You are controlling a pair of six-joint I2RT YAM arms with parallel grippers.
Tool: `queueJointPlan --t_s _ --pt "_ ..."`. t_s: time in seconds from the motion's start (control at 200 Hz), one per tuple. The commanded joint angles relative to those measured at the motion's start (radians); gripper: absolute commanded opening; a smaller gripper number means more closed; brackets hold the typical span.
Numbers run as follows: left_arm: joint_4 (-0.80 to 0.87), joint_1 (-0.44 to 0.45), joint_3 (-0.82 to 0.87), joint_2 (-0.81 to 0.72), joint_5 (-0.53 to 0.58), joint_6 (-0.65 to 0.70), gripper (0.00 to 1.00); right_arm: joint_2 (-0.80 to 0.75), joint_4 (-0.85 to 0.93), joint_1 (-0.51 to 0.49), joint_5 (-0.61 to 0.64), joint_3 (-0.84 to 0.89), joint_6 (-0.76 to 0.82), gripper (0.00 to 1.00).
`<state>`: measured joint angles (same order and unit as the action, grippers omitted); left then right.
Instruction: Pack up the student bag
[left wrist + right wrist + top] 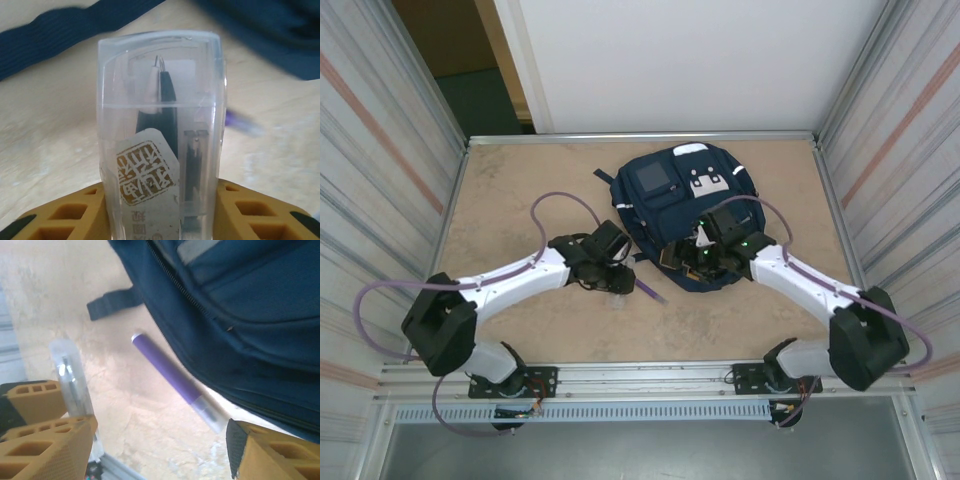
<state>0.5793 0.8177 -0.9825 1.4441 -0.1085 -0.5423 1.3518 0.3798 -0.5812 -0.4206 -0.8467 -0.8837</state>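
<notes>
Backpack flat, case in hand

We see the student bag lying toward the far edge of the table, right of centre, its length running far to near. Our right gripper hovers at the bag's near edge, jaws wide with nothing between them, so that arm is nearer. Our left gripper is clamped on a clear pen case, whose long axis runs out along the fingers; the bag lies to its right, slightly farther. A purple pen lies loose between both grippers, beside the bag.
</notes>
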Motion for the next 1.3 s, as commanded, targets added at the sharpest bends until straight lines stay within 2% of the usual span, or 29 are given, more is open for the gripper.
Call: queueJointPlan --t_s 0.0,0.115,0.341,0.516,0.581,0.681,0.787,0.872,0.957,1.067,1.203,1.293 --pt "-0.095 0.0 -0.024 -0.037 -0.137 0.022 0.43 0.044 -0.069 -0.015 -0.125 -0.058 -0.062 0.7" --pt "-0.11 0.001 -0.042 -0.03 -0.202 0.015 0.43 0.06 -0.132 -0.018 -0.127 -0.047 -0.089 0.69" --pt "-0.141 0.003 -0.064 0.002 -0.24 -0.01 0.43 0.072 -0.185 -0.019 -0.149 -0.035 -0.127 0.68" --pt "-0.153 0.015 -0.098 0.038 -0.27 -0.017 0.43 0.082 -0.214 -0.016 -0.181 -0.028 -0.135 0.62" --pt "-0.166 0.015 -0.107 0.051 -0.29 -0.026 0.43 0.079 -0.218 -0.017 -0.171 -0.03 -0.135 0.56" --pt "-0.201 0.017 -0.116 0.059 -0.304 -0.038 0.43 0.082 -0.201 -0.017 -0.157 -0.033 -0.135 0.34" --pt "-0.21 0.015 -0.131 0.064 -0.294 -0.027 0.44 0.068 -0.225 -0.02 -0.164 -0.014 -0.135 0.28" --pt "-0.237 0.014 -0.132 0.07 -0.31 -0.009 0.52 0.053 -0.202 -0.007 -0.153 -0.012 -0.118 0.21" --pt "-0.276 0.011 -0.135 0.067 -0.342 -0.007 0.61 0.02 -0.185 0.032 -0.159 0.0 -0.115 0.15" --pt "-0.317 0.008 -0.136 0.044 -0.342 0.012 0.72 -0.043 -0.162 0.113 -0.165 0.033 -0.107 0.13" --pt "-0.341 -0.011 -0.162 0.026 -0.34 0.044 0.74 -0.139 -0.065 0.268 -0.196 0.045 -0.05 0.13" --pt "-0.354 -0.007 -0.191 0.051 -0.327 0.172 0.75 -0.211 0.018 0.407 -0.199 0.051 0.017 0.14"
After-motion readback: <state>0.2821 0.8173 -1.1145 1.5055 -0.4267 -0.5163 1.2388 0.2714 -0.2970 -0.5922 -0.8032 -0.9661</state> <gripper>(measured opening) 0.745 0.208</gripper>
